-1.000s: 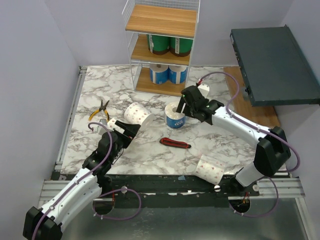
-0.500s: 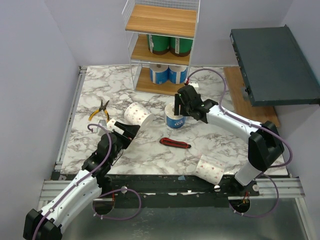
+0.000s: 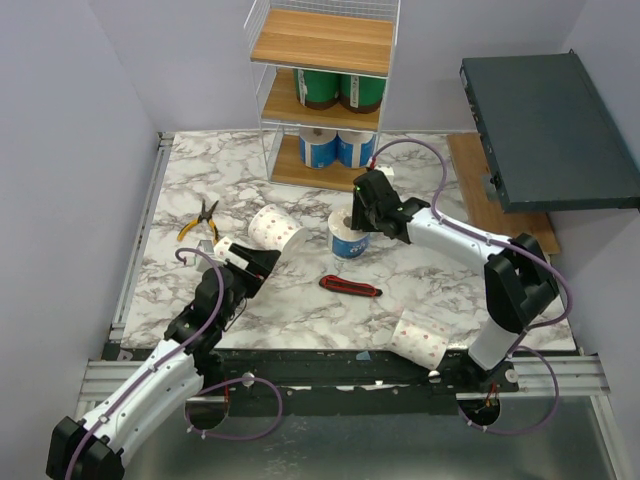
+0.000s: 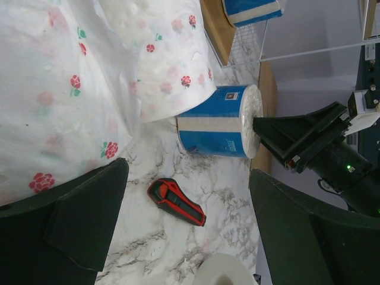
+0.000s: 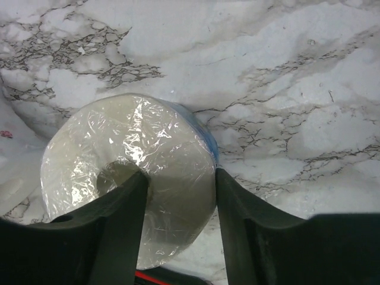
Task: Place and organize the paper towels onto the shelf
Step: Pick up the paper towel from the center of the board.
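A blue-wrapped roll (image 3: 348, 236) stands upright on the marble table (image 3: 200, 180), in front of the white wire shelf (image 3: 322, 45). My right gripper (image 3: 361, 212) is on top of it. In the right wrist view my gripper (image 5: 178, 196) pinches the roll's (image 5: 154, 160) wall, one finger in the core and one outside. My left gripper (image 3: 262, 262) is open and empty just short of a white rose-dotted roll (image 3: 275, 228); the roll also shows in the left wrist view (image 4: 89, 89). Another white roll (image 3: 420, 338) lies at the front right. Green rolls (image 3: 340, 90) and blue rolls (image 3: 335, 148) stand on the shelf.
A red-and-black utility knife (image 3: 351, 287) lies between the arms. Yellow-handled pliers (image 3: 200, 222) lie at the left. A dark grey-green slab (image 3: 545, 130) sits at the back right above a wooden board (image 3: 500, 215). The shelf's top tier (image 3: 325, 40) is bare.
My right gripper has moved down, settling on top of the blue-wrapped roll with its fingers around the wall. The left arm has not moved.
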Robot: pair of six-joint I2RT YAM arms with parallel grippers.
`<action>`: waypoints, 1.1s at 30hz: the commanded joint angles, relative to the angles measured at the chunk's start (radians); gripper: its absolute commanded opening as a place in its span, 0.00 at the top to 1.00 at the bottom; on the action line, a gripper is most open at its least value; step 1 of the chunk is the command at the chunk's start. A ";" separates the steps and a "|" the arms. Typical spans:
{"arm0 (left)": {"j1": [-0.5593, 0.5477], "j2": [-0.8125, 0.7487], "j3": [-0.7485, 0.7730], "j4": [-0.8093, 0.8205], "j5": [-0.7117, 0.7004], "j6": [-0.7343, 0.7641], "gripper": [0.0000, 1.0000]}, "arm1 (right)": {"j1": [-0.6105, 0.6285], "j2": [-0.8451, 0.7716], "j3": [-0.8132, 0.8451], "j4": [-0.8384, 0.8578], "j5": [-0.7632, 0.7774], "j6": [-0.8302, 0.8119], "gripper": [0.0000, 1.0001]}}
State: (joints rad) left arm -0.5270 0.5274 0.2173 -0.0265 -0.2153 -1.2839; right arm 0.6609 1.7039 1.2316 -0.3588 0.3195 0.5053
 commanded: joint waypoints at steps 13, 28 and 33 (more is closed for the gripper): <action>-0.001 0.011 -0.036 -0.043 -0.009 0.005 0.06 | -0.003 -0.065 0.106 -0.010 -0.017 0.133 0.69; 0.001 -0.042 -0.019 -0.094 -0.033 0.035 0.06 | -0.009 0.156 0.349 0.080 0.251 0.204 0.73; 0.002 -0.060 -0.019 -0.104 -0.045 0.044 0.06 | -0.015 0.238 0.427 0.108 0.294 0.215 0.74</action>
State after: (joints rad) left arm -0.5266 0.4801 0.2127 -0.0601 -0.2184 -1.2678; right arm 0.6525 1.8977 1.5848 -0.3309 0.5114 0.6857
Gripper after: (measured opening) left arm 0.939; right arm 0.416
